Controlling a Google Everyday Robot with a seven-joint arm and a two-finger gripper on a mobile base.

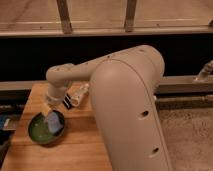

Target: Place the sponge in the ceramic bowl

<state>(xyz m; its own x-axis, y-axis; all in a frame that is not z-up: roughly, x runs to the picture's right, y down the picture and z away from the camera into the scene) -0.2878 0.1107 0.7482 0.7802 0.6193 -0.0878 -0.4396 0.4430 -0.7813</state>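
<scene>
Item: gripper (pixel 50 111), hanging from the white arm (pixel 75 75) that is reaching leftward from the robot's large body, and sitting just over the far rim of the ceramic bowl (pixel 37 133); whether it is gripping or released cannot be told. Item: sponge (pixel 54 122), light blue, tilting inside the bowl directly under the gripper and touching or nearly touching its tip. Item: bowl, green and glossy, resting near the left edge of the wooden table (pixel 75 142). Item: black-and-white striped block (pixel 76 97), lying on the table behind the bowl, beside the arm's wrist.
</scene>
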